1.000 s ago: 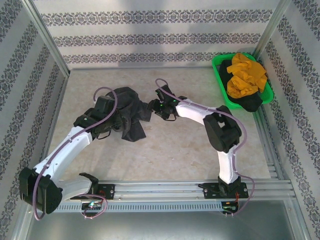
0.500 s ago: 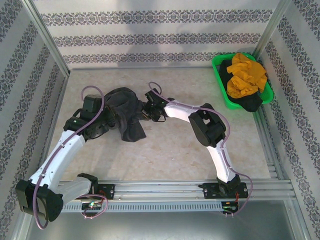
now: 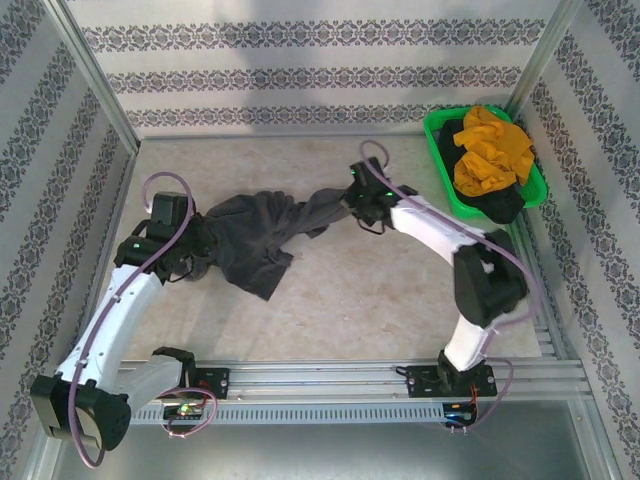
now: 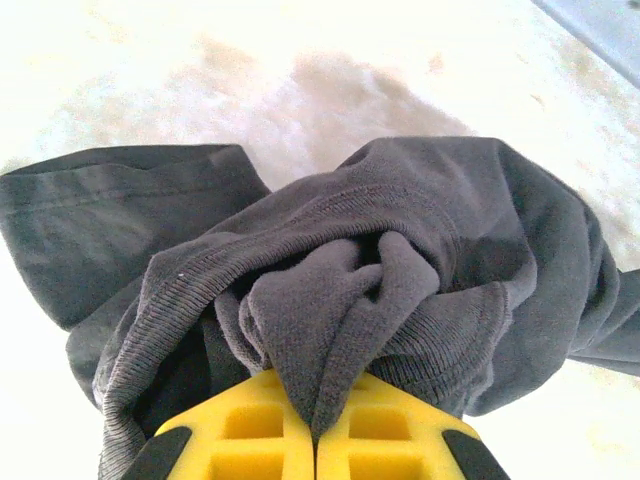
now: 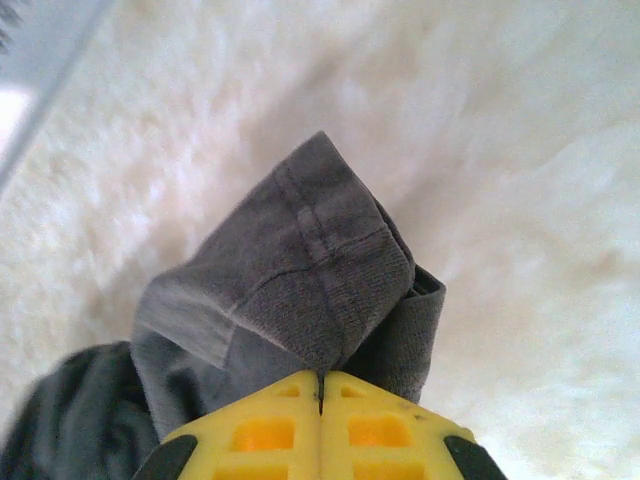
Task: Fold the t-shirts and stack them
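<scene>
Where the pale, stone-look table (image 3: 400, 300) spreads between patterned walls (image 3: 320, 70), the dark grey t-shirt (image 3: 262, 240) lies left of centre. It is drawn out in a crumpled band between the two arms, with its bulk bunched toward the left arm and a loose flap trailing toward the near edge. The left arm (image 3: 115, 310) reaches up from its base along the left side of the table, while the right arm (image 3: 455, 240) bends from its base up and leftward toward the middle. A green basket (image 3: 437, 150) sits in the far right corner, well apart from the grey shirt. Inside it a mustard-orange t-shirt (image 3: 490, 150) is heaped on top of a blackish t-shirt (image 3: 505, 205). The left gripper (image 4: 316, 450) is at the grey shirt's left end, and its yellow fingers (image 4: 250, 430) are pressed together with a ribbed fold of the cloth pinched between them; the rest of the shirt hangs in folds beyond the tips. The right gripper (image 5: 320, 400) has the shirt's right end, its jaws likewise closed on a stitched hem that curls over the tips above the table.
</scene>
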Robot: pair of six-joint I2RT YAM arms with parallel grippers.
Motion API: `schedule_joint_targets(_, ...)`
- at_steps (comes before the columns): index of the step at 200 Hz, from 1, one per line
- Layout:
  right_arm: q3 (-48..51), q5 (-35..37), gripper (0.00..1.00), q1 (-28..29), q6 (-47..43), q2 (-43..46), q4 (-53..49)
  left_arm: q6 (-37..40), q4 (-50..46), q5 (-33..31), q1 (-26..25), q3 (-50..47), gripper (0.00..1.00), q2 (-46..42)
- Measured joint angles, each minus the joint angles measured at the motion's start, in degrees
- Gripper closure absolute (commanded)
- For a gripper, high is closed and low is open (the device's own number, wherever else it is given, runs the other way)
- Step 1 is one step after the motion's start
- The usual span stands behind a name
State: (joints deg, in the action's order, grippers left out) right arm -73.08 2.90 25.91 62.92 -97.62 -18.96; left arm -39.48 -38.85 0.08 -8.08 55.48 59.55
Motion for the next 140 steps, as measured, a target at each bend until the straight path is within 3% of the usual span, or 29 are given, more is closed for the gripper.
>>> schedule_joint_targets(28, 1.75, 4.50, 1.00, -4.98, -4.55, 9.90, -4.20, -0.66, 5.68, 5.27, -0.07, -0.15, 1.00, 2.56)
schedule_joint_targets(60, 2.84, 8.35, 1.00, -10.86, -9.44, 18.36, -8.35, -0.66, 6.38, 5.29, -0.04, 0.87, 1.00, 5.60)
schedule_joint_targets(94, 7.04, 6.03, 1.00, -11.63, -11.30, 19.93, -8.28, 0.15, 6.60, 3.48, 0.35, 1.33, 0.48, 13.70)
schedule_joint_targets(112, 9.60, 3.28, 1.00, -11.50, -11.26, 17.46, -9.70, -0.17, 5.81, 1.99, 0.50, 1.33, 0.37, 16.94)
schedule_joint_targets(140, 12.90, 0.66, 1.00, -11.56, -11.28, 15.47, -11.58, -1.11, 5.27, 1.66, -3.48, 1.16, 0.33, 15.04)
